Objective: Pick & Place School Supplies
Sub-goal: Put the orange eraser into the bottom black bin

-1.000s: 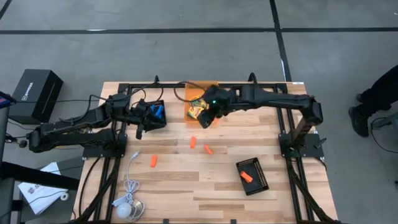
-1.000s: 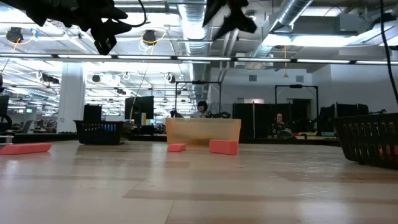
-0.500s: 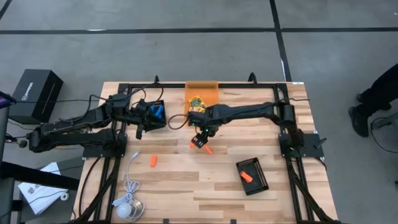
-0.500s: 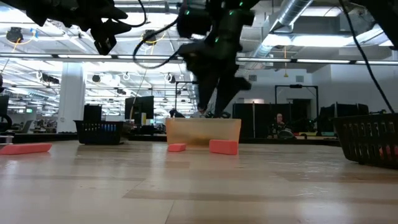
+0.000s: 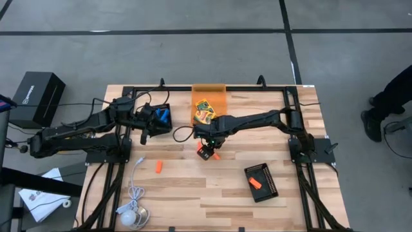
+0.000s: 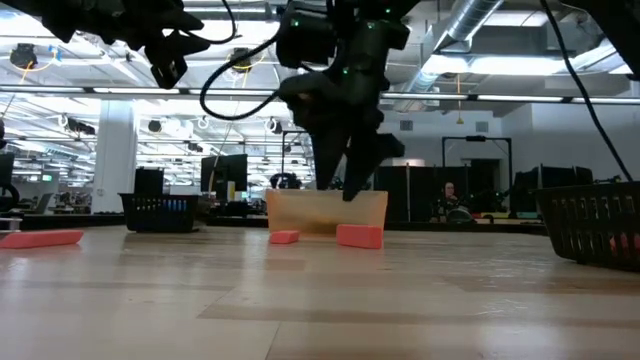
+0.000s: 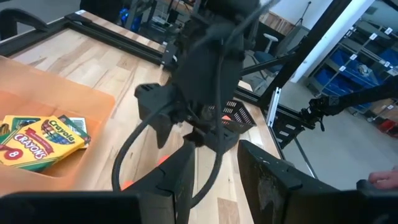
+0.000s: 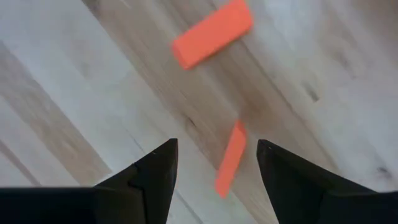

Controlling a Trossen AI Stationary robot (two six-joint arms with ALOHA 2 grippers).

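In the orange bin (image 5: 209,96) at the far edge of the wooden surface (image 5: 212,193) lie yellow-and-green crayon boxes (image 7: 45,138); the nearest one reads "CRAYONS", with "Crayola" and an "8" on it. Two short orange pieces (image 8: 213,33) lie close together mid-surface, flat rectangular blocks, one seen on edge (image 8: 231,158). The right claw (image 8: 211,165) hangs just above them, released, its fingers (image 8: 155,171) spread either side of the on-edge piece. A third orange piece (image 5: 158,167) lies apart, nearer the left. Another sits in a black tray (image 5: 262,182) at the right. The left claw (image 5: 147,129) hovers by a black tray holding blue items (image 5: 163,116); it is partly open.
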